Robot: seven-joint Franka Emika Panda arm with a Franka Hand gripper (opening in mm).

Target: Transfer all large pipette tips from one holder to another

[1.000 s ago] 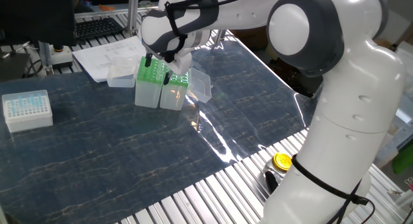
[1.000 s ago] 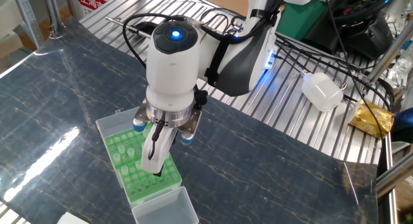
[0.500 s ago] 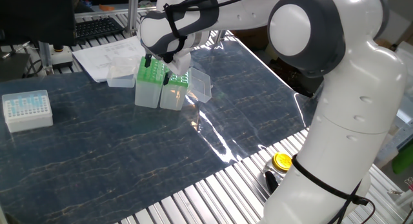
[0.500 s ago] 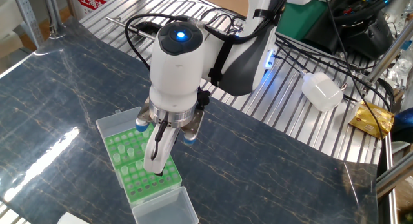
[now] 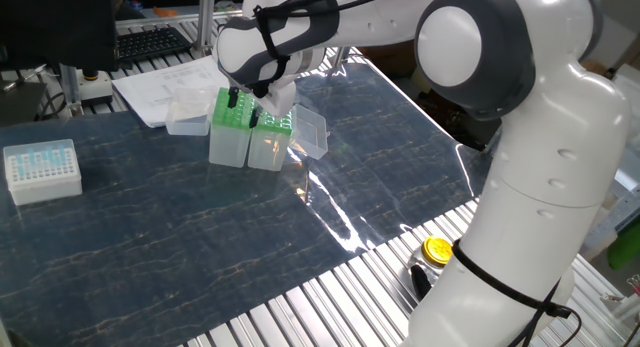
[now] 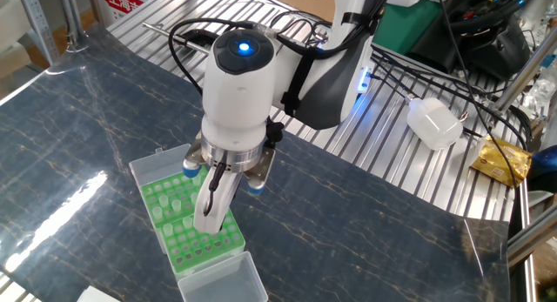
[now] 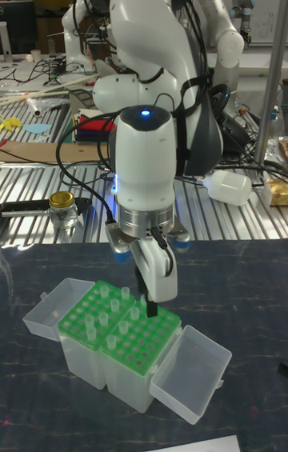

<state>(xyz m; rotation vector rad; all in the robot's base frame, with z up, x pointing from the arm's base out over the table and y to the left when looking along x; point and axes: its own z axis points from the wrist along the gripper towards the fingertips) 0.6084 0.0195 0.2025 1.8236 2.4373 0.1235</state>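
Observation:
Two green racks stand side by side with their clear lids folded open. The large pipette tips [image 7: 102, 314] show as pale cones in the left rack [image 7: 80, 334], and a few more stand in the right rack [image 7: 138, 350]. My gripper [image 7: 150, 311] points straight down over the right rack, fingers wide open, its tip at the level of the rack's top. In the other fixed view the gripper [image 6: 210, 225] hangs over the nearer rack [image 6: 202, 250]. Whether a tip sits between the pads is hidden. From one fixed view the gripper [image 5: 256, 114] covers part of the racks [image 5: 230, 127].
Open clear lids [image 7: 190, 372] [image 7: 48, 306] flank the racks. A white box with pale-blue tips [image 5: 42, 171] sits at the table's left. Papers [image 5: 165, 85] lie behind the racks. A yellow-capped jar [image 5: 437, 250] and a white bottle [image 6: 434, 122] rest on the metal rollers.
The wrist has shifted very slightly over the racks. The fingers have stayed wide open above the same rack.

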